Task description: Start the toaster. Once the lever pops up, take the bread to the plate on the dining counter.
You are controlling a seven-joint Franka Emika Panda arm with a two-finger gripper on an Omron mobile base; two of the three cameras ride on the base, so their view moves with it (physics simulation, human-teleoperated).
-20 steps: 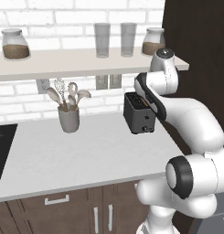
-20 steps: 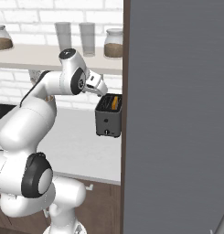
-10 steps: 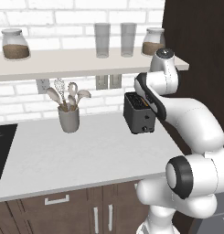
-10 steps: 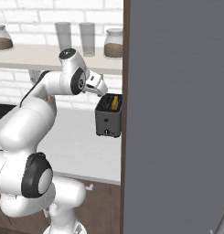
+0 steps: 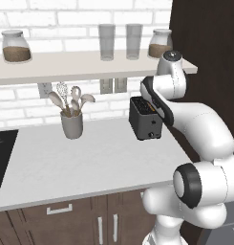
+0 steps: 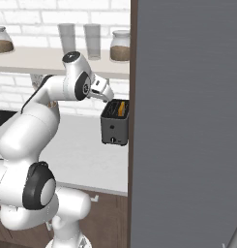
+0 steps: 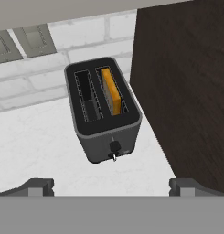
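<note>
Toaster beside dark cabinet side, open end effector above

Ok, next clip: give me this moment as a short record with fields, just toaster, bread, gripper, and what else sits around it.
toaster: black, on the white worktop, beside the dark cabinet wall
bread: standing in one of the two slots, the other slot bare
gripper: open, above and in front of the toaster, holding nothing
utensil cup: on the worktop, apart from the toaster
shelf: two jars, two glasses
</note>
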